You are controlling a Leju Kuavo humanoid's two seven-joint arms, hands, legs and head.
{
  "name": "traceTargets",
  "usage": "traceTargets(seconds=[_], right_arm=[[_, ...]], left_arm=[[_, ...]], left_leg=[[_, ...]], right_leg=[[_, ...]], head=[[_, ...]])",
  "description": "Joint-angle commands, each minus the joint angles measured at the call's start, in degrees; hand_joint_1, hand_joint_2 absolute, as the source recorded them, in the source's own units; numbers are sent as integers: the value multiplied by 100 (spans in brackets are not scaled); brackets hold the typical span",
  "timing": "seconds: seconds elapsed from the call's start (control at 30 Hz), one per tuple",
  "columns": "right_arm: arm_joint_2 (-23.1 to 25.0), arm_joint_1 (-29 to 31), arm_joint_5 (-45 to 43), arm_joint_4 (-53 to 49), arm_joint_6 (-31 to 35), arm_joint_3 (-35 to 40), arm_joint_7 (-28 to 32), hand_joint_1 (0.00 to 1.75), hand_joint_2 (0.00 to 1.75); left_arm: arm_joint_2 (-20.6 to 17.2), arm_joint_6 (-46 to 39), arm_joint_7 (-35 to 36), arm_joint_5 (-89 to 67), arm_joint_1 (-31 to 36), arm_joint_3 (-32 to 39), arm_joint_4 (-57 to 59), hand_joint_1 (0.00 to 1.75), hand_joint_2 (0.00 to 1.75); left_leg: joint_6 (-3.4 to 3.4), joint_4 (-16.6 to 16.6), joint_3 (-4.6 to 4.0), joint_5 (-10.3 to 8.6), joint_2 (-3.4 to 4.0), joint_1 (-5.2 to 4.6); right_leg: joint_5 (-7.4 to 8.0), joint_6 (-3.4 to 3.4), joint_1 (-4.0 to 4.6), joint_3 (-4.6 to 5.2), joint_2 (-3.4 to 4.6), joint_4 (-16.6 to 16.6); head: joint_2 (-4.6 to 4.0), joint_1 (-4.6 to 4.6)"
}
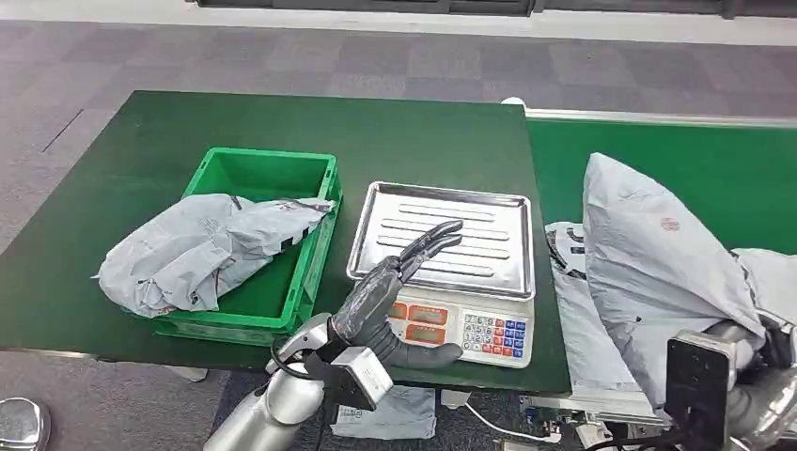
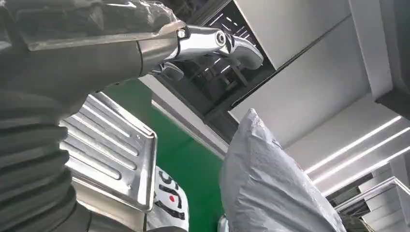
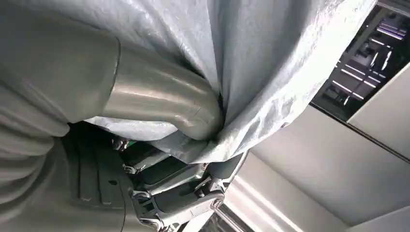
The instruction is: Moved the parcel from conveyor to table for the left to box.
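Grey plastic parcel: upright over the green conveyor, just right of the counter, pinched at its lower edge by the right hand. Lower end hidden behind the wrist camera block in the head view. Thumb pressed into the folds in the right wrist view, darker fingers clamped on the far side of the film; fingertips partly buried in the plastic. Red mark on the side, too small to read.

Second flat bag: white with black print, lying on the conveyor under the held parcel, mostly covered by it; lettering cut off.

Left hand: held over the front of the scale, fingers stretched forward and apart above the steel tray, thumb low by the keypad, grasping nothing. Contact with the tray not clear. Part of the display and keypad hidden behind the palm.

Green crate: on the counter, left of the scale. Crumpled grey bag draped over its near left corner, part inside, part hanging out onto the counter; contents not visible.

Another pale bag: on the floor below the counter edge, half hidden by the left arm.
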State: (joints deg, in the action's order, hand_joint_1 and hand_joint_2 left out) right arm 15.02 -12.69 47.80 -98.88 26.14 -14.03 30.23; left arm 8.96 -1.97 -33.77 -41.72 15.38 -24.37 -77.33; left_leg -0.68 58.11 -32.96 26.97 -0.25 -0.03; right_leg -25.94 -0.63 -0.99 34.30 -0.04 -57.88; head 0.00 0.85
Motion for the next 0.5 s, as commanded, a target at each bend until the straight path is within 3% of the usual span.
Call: traceTargets(seconds=[0.03,0.5], right_arm=[[-43,197,-11,249,14,-158,9,175,175],[-25,140,16,157,13,-188,-2,175,175]], left_arm=[[-119,35,21,-21,148,-213,281,0,175],[-88,33,-2,-11,152,-243,367,0,175]], left_leg=[[-1,-15,15,-4,4,6],[-1,-18,19,-5,-1,8]], right_leg=[[8,5,8,-18,1,22],[7,6,10,-24,-4,27]], head=[[0,0],[0,0]])
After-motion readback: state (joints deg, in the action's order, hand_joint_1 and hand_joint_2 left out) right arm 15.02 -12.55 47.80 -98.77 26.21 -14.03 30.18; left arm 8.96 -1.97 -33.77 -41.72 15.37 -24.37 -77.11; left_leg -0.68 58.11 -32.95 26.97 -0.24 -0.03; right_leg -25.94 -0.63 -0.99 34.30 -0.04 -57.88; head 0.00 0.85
